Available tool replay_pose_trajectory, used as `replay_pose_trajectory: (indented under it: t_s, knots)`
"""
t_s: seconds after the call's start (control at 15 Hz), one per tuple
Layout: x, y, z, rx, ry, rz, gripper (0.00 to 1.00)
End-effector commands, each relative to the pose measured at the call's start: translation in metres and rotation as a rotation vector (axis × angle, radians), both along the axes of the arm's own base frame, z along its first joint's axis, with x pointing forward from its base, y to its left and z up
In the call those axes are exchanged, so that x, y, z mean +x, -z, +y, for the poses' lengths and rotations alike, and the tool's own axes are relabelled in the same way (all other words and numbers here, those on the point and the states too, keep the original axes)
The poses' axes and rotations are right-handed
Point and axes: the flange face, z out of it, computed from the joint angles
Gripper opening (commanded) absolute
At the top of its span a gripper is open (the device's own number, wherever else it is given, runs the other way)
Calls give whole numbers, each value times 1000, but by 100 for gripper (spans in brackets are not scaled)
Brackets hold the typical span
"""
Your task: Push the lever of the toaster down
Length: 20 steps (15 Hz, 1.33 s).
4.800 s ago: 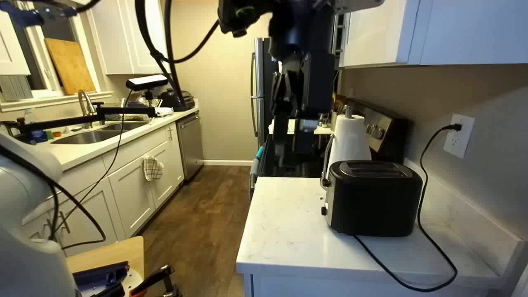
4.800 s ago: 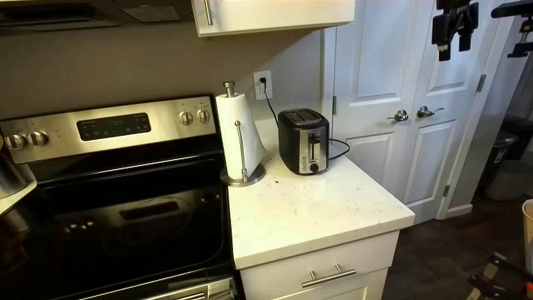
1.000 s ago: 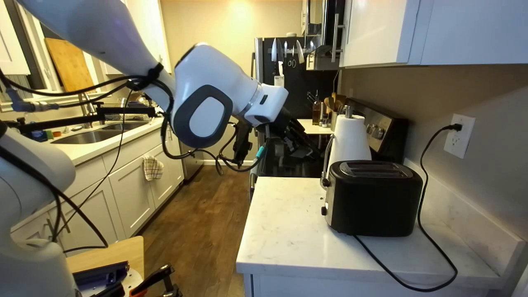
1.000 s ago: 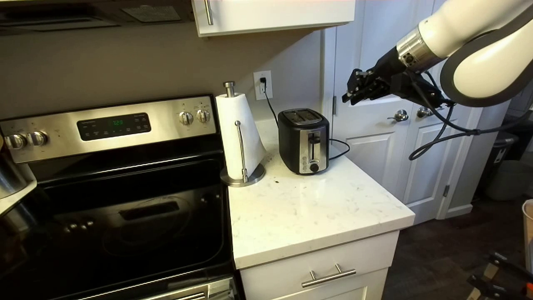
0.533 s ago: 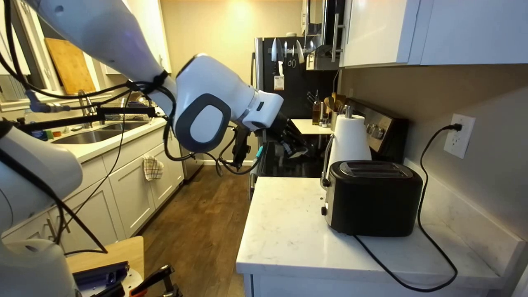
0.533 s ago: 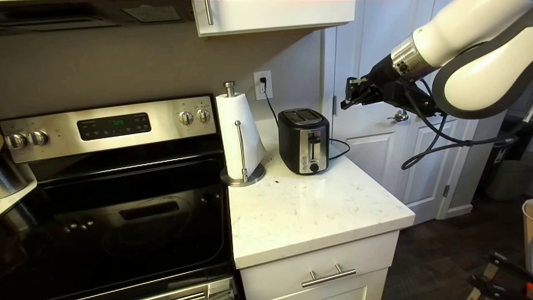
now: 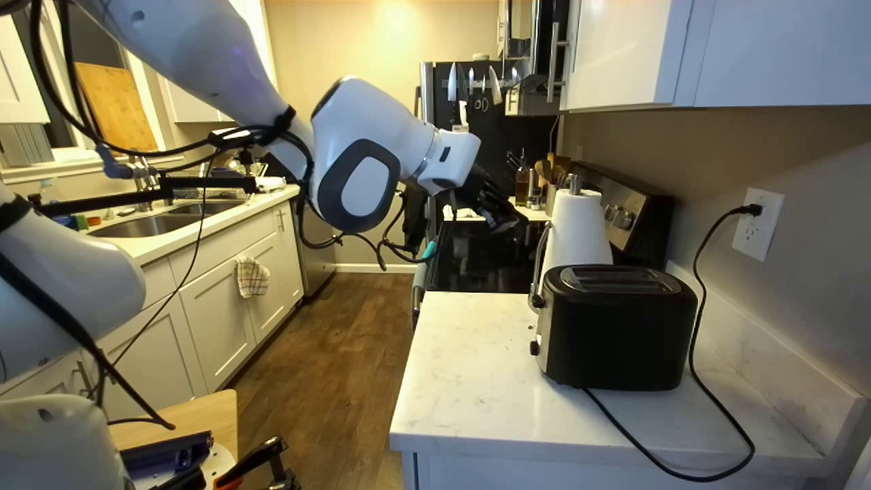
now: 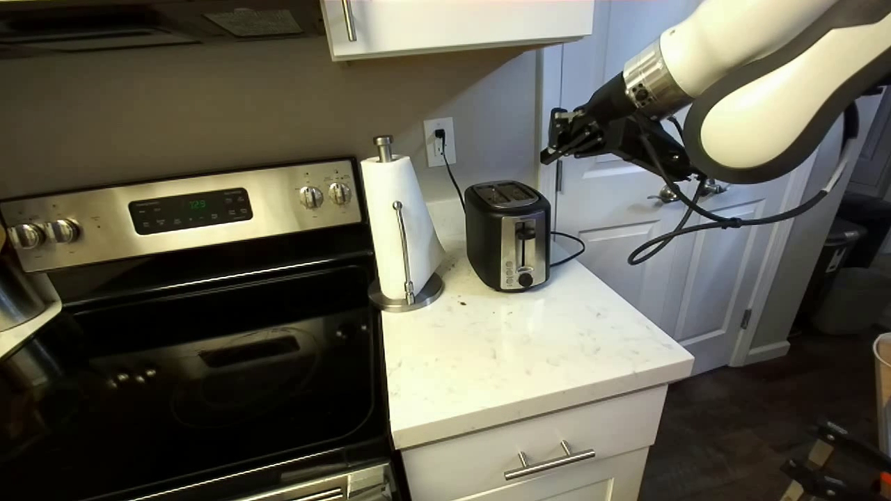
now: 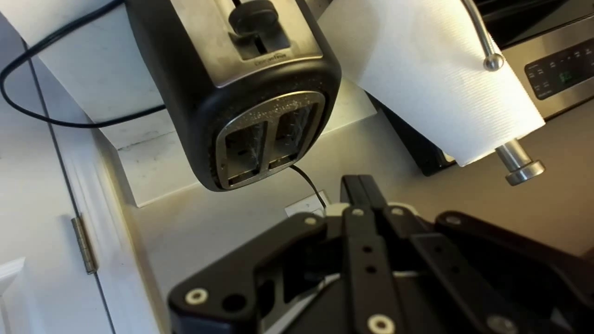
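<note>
Black and pinched to a narrow point, the tool (image 9: 358, 186) has its jaws drawn together with nothing between them that I can see; it hangs apart from the toaster (image 8: 507, 240), at about one o'clock of it in an exterior view. It seems too high to me: driven straight forward from there, it would likely miss the lever (image 8: 525, 232) or come down on the slotted top (image 9: 269, 138). So slim a contact could slip off the lever if it landed off-centre, and pushing inward instead of down might skid the whole toaster over the smooth countertop (image 8: 543, 355). At the toaster's nine o'clock in that same view stands a paper roll (image 8: 384, 229), which a sideways sweep could knock over. The toaster itself stands upright on the countertop, glossy black with a silvery end face (image 8: 511, 245), a dial (image 8: 525, 280) near six o'clock on it, and a cord (image 9: 90, 125) looping out at nine o'clock in the wrist view. The lever sits at the twelve o'clock end of its track (image 8: 523, 255), so I'd judge it not yet pressed.
</note>
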Motion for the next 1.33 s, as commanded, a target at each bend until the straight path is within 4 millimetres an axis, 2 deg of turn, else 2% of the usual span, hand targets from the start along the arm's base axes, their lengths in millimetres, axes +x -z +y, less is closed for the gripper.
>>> replay_pose_trajectory:
  t_s: [0.0,0.53,0.87,1.07,1.27]
  knots:
    - [7,12,-1,14,4,20,0]
    - [-2,56,6,-17,3,108,0]
    - [2,72,8,-42,9,137,0]
    - [10,75,14,-55,-20,143,0]
    - [15,63,35,-104,-197,132,0]
